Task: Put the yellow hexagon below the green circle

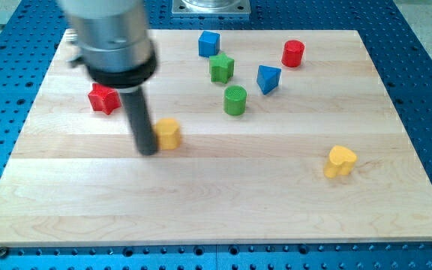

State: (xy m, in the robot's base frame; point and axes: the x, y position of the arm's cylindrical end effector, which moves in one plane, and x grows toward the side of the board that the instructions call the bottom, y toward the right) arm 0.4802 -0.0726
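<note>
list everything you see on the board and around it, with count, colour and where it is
yellow hexagon block: 1, yellow, left of centre, touching the right side of my tip
green circle block: 1, green, upper middle, a short cylinder
green star block: 1, green, above and left of the green circle block
blue cube block: 1, blue, near the view's top edge of the board
blue triangle block: 1, blue, right of the green star block
red cylinder block: 1, red, upper right
red star block: 1, red, upper left
yellow heart block: 1, yellow, lower right
wooden board: 1, pale wood, fills most of the view
blue perforated table: 1, blue, around the board
my tip: 1, dark rod, just left of the yellow hexagon block
</note>
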